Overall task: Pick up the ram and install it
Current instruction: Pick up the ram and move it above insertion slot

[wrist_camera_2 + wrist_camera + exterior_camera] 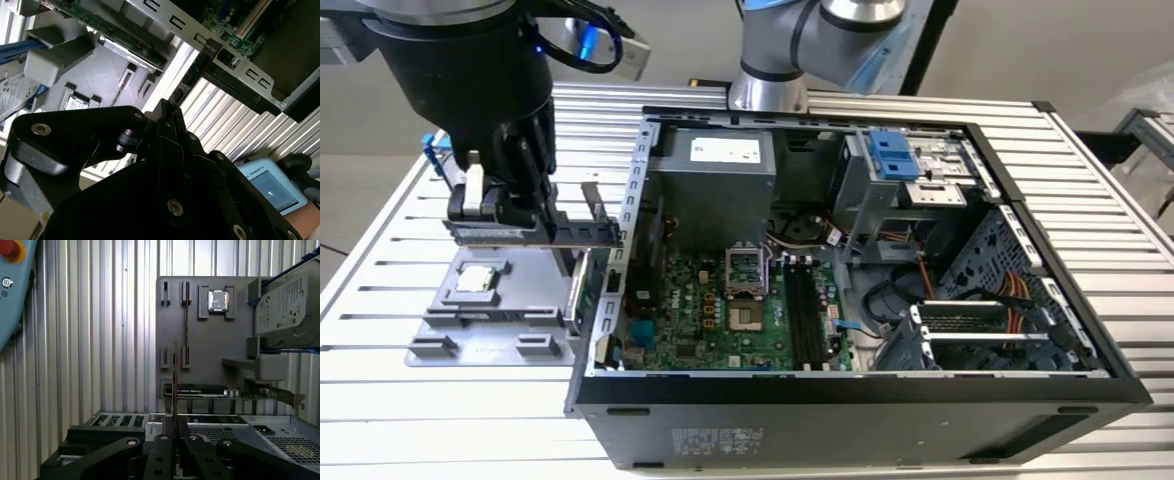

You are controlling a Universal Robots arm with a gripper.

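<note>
At the exterior view's upper left, the gripper (504,222) is clamped on the ram (175,380). Held by its thin edge, the ram may tilt and strike the computer case (639,180) wall.

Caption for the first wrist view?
Black gripper clamps the thin dark ram stick edge-on over the grey slotted fixture tray holding a square silver processor chip and silver hard drive.

The case wall (638,190) is rising just beside the jaws of the gripper (174,425) clamping the ram (174,375); the gray tray (210,355) is lying beneath; past the wall the case is gaping open.
</note>
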